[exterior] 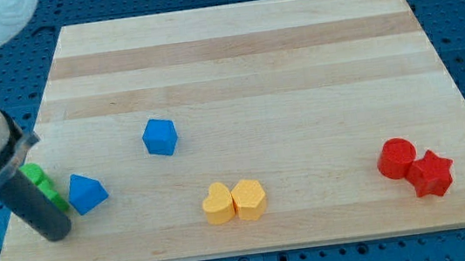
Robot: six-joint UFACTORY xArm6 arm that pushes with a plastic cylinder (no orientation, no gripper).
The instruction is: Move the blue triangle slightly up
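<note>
Blue pegboard with little holes sits under a pale wooden board [234, 69], and that board is where you slide the blocks.

Start at the view's left. Your arm comes in from the top left corner, and its dark rod leans down to the board. My tip [55, 235] rests near the bottom left corner. It has no claws to spread or squeeze, so it holds nothing; it can only push. A green block [42, 182] hides partly behind the rod, so you cannot tell its shape.

Just to the right of the rod is the blue triangle block [87, 193]. This is the one you want to move. My tip sits to its left and a bit lower, close by, though you cannot tell if they touch. I think that low spot is good, because a push from below would send the triangle up.

Next comes a blue cube [160, 137], higher and further right, well apart. Keep your push short so the two blues stay apart.

Near the bottom middle, a yellow heart block and a yellow hexagon block sit touching, side by side.

Far on the right, a red round block [395, 158] touches a red star block [431, 173].

You can read no words or labels anywhere.
</note>
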